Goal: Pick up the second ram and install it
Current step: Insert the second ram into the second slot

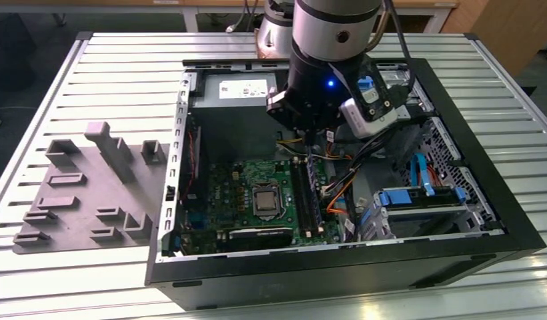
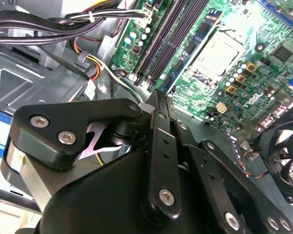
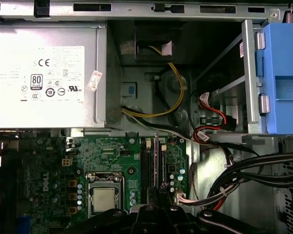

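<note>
Claw (image 2: 157, 97) drawn in narrow, fingertips almost meeting. In the second wrist view the black fingers (image 2: 158, 146) run together to a point just short of the green board (image 2: 234, 44). In the first wrist view a thin dark strip stands edge-on between them, and that looks like the second ram (image 3: 159, 191), right over the long black slots (image 3: 147, 165), though how firmly it is held cannot be told. The first wrist view also shows the silver power supply (image 3: 49, 73) and the blue drive cage (image 3: 281, 78). The exterior view shows the arm reaching down inside the open computer case (image 1: 487, 200), and on the exterior view's left the grey moulded tray (image 1: 78, 193) lies on the slatted table (image 1: 122, 60), beside the case.
</note>
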`<state>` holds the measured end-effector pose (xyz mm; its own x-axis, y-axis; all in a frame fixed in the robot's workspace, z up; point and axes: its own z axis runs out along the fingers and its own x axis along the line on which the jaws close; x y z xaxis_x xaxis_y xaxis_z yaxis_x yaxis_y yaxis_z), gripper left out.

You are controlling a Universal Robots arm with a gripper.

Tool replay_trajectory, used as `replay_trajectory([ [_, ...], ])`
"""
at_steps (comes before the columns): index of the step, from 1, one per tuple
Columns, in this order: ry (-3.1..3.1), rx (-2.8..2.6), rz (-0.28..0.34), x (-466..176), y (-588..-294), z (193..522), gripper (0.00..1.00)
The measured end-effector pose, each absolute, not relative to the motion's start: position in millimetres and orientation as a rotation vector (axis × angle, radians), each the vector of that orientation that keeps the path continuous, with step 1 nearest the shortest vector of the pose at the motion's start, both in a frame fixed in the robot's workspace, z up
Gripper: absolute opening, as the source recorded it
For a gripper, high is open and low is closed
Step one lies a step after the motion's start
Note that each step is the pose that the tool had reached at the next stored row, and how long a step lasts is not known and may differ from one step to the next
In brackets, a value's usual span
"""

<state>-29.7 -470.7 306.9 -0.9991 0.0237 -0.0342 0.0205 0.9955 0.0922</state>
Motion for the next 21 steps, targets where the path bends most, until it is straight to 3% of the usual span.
replay_trajectory([
  [21, 3.103, 0.034, 0.140, -29.7, -470.7, 297.5, 0.11],
])
